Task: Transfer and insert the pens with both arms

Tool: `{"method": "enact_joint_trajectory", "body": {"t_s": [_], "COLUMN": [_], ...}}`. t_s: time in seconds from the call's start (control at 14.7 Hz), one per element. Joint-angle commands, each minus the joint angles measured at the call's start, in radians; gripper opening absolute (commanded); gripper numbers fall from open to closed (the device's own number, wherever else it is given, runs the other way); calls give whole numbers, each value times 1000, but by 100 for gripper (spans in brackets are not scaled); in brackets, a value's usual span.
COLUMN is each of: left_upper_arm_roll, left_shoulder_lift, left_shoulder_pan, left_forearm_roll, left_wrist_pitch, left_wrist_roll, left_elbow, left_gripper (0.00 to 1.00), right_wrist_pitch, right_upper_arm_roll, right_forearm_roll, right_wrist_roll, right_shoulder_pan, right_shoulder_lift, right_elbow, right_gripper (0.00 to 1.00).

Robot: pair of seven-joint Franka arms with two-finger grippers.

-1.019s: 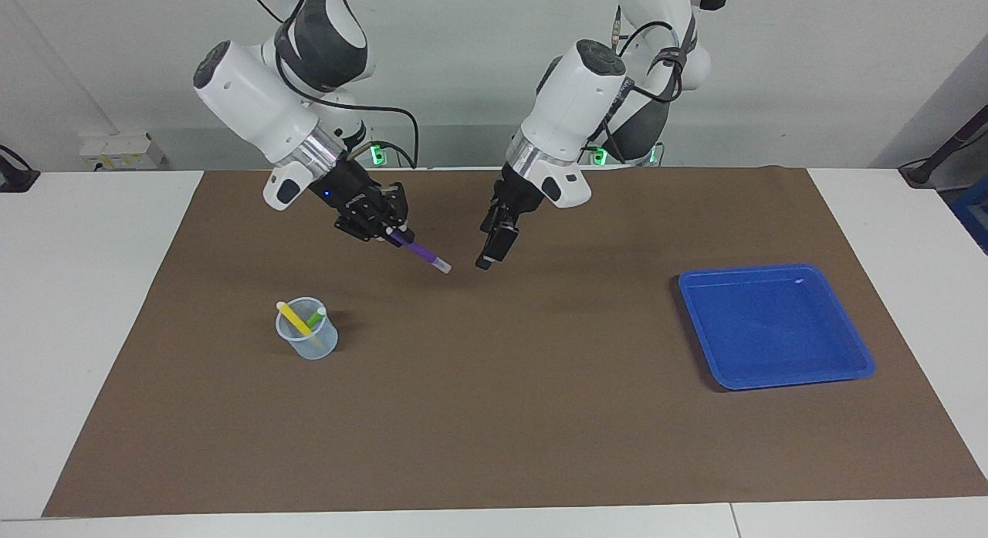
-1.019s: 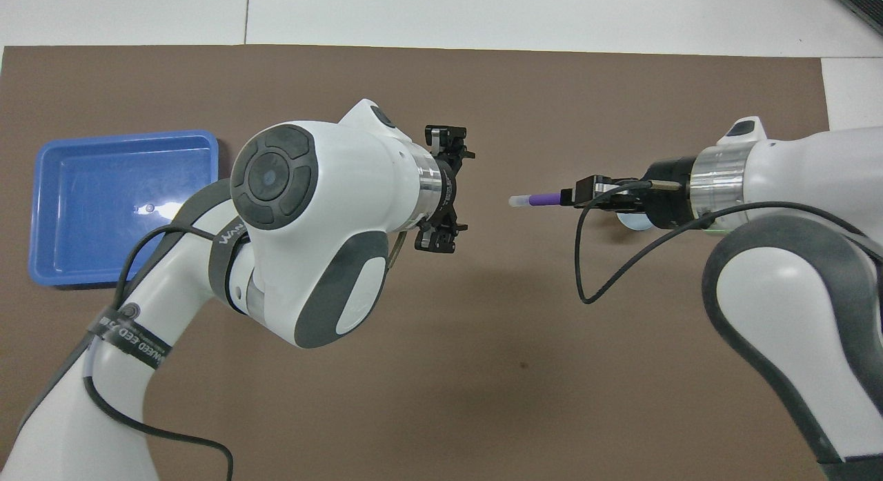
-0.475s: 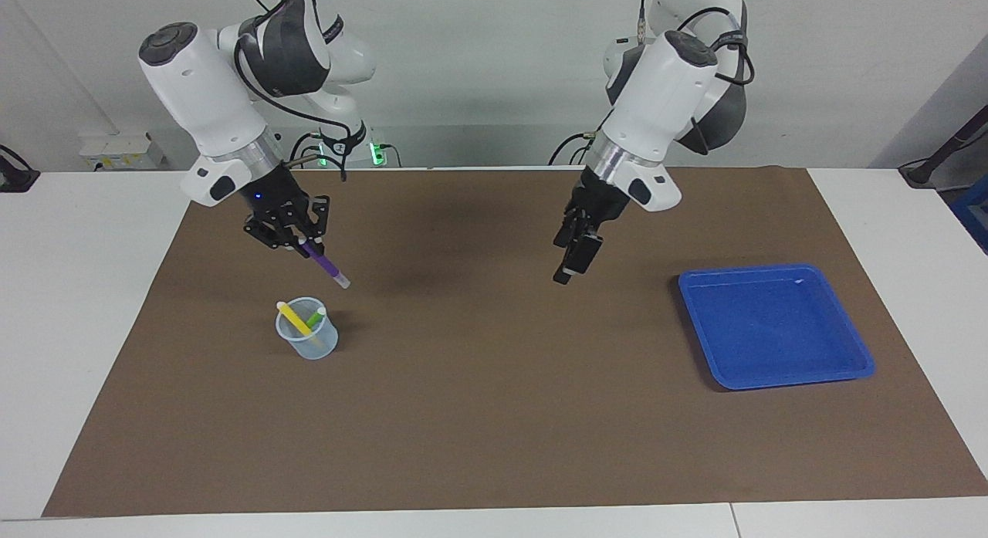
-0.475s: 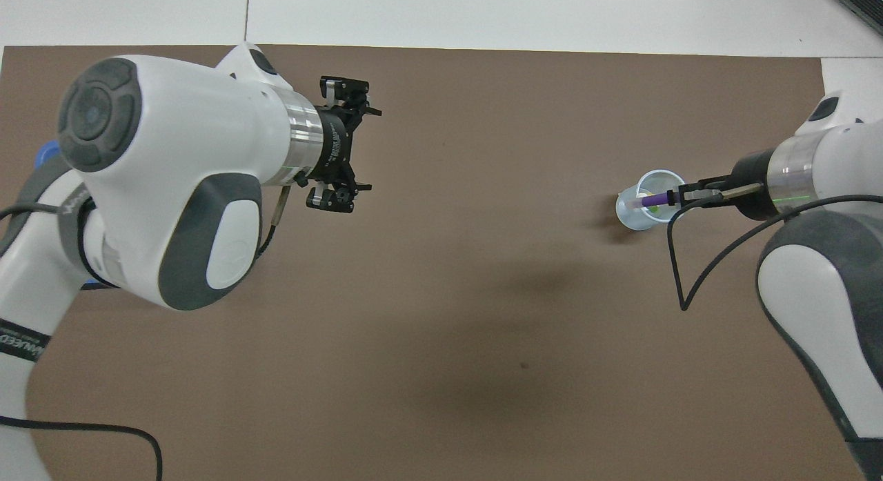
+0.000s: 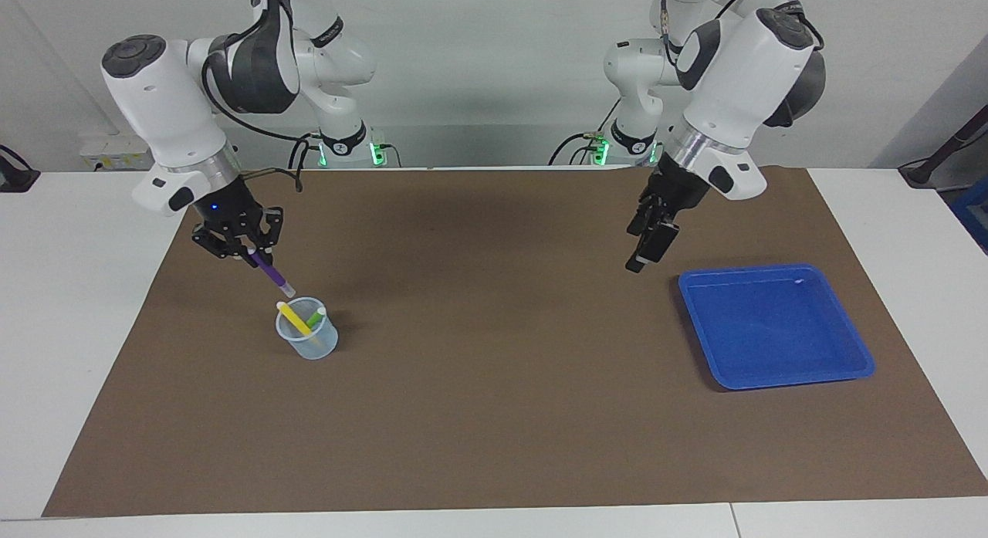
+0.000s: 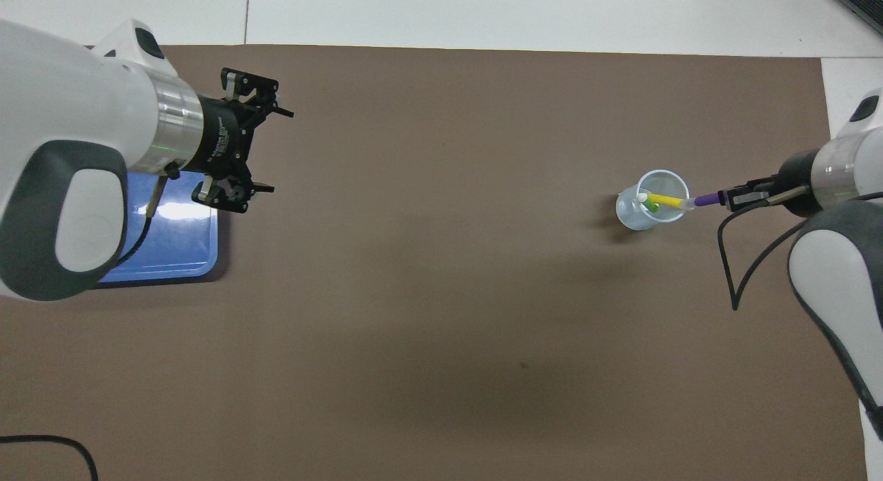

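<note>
A clear plastic cup (image 5: 308, 339) (image 6: 652, 208) stands on the brown mat toward the right arm's end of the table. A yellow pen (image 5: 294, 319) (image 6: 666, 201) and a green pen (image 5: 315, 319) (image 6: 650, 207) lean inside it. My right gripper (image 5: 251, 254) (image 6: 724, 199) is shut on a purple pen (image 5: 272, 274) (image 6: 703, 200), held tilted with its pale tip just above the cup's rim. My left gripper (image 5: 647, 248) (image 6: 256, 150) hangs open and holds nothing, over the mat beside the blue tray.
A blue tray (image 5: 774, 325) (image 6: 162, 250) lies on the mat toward the left arm's end; the left arm covers much of it in the overhead view. The brown mat (image 5: 494, 414) spans most of the white table.
The right arm has carried the purple pen from mid-table toward its own end, down to the cup's rim. The left arm has drawn back toward the blue tray, gripper still open.
</note>
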Motion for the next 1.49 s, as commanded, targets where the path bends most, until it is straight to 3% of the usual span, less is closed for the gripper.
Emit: {"method": "enact_joint_trajectory", "body": {"t_s": [0.0, 0.27, 0.41, 0.75, 0.88, 0.95, 1.09, 1.15, 1.43], "left_upper_arm_roll": [-4, -2, -4, 74, 104, 108, 121, 121, 121], "left_shoulder_lift": [-37, -54, -64, -87, -96, -104, -126, -135, -138], "left_shoulder_pan": [85, 198, 231, 142, 120, 122, 117, 117, 120], "left_forearm_roll": [10, 20, 89, 203, 223, 223, 223, 223, 223], "left_wrist_pitch": [-86, -163, -209, -262, -286, -301, -289, -280, -268], "left_wrist_roll": [201, 479, 635, 909, 1080, 1119, 1121, 1122, 1119], "left_elbow": [-17, -17, -12, -14, -17, -25, -71, -90, -95], "left_gripper": [100, 100, 100, 100, 100, 100, 100, 100, 100], "right_wrist_pitch": [59, 92, 117, 131, 133, 131, 124, 115, 9], "right_upper_arm_roll": [11, 11, 11, 13, 13, 14, 14, 14, 13], "right_forearm_roll": [-20, -22, -22, -22, -22, -22, -22, -22, -20], "right_wrist_roll": [-3, 1, 16, 50, 70, 87, 113, 118, 118], "right_shoulder_pan": [-5, 2, 6, 8, 11, 12, 12, 11, 11], "right_shoulder_lift": [30, 68, 77, 96, 97, 97, 97, 96, 58], "right_elbow": [-24, -27, -32, -33, -38, -36, -35, -30, 11], "right_gripper": [0, 0, 0, 3, 29, 58, 90, 100, 100]}}
